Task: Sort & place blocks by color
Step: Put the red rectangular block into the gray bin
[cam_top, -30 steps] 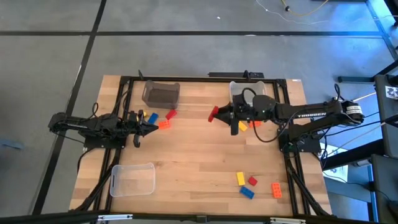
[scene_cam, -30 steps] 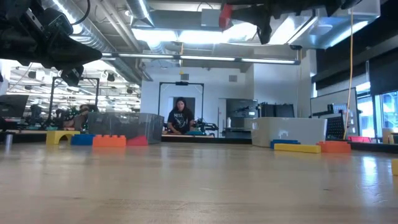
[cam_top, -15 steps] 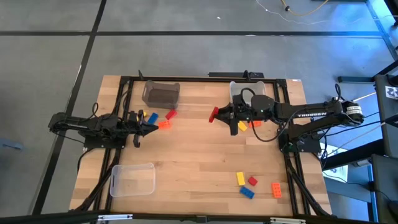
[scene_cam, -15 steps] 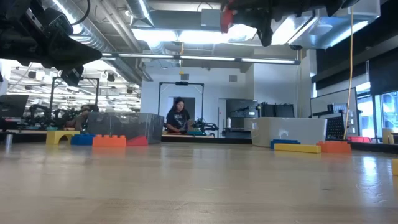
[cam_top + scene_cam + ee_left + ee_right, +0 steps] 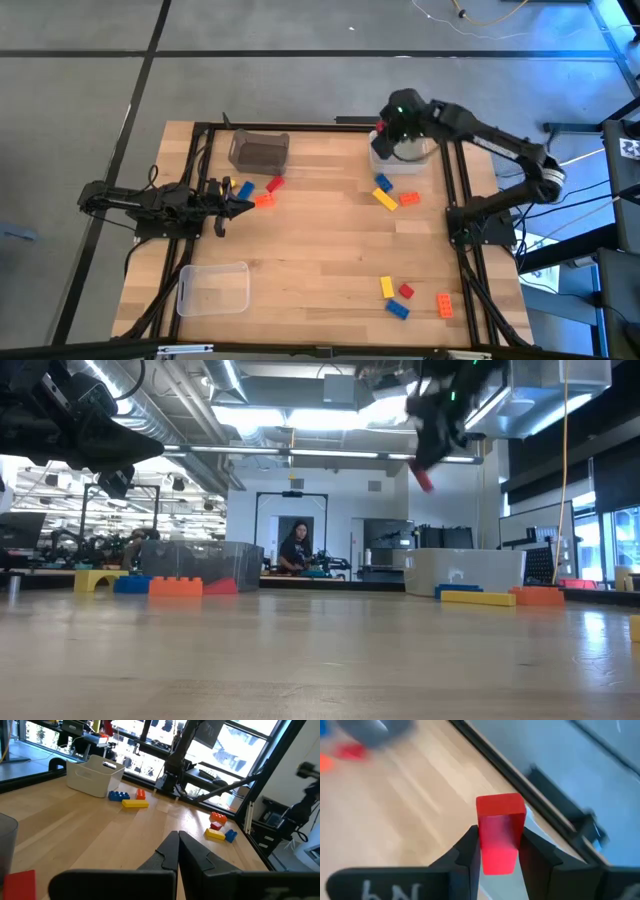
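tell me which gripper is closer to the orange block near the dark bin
Left. The left gripper sits right beside the orange block; the right gripper is far across the table, holding a red block.

I see a pale wood-grain desk (image 5: 320, 250) framed in black rails. My right end effector (image 5: 497, 851) is dark, and the block (image 5: 500, 832) between its fingers is plain red. Near the white bin (image 5: 400, 160) lie a blue block (image 5: 382, 182), a long yellow block (image 5: 385, 199) and an orange block (image 5: 409, 199). By the smoky clear bin (image 5: 258, 150) (greyish against the wood) sit red (image 5: 275, 184), orange (image 5: 264, 200) and blue (image 5: 245, 189) blocks. My left end effector (image 5: 178, 851) is black.
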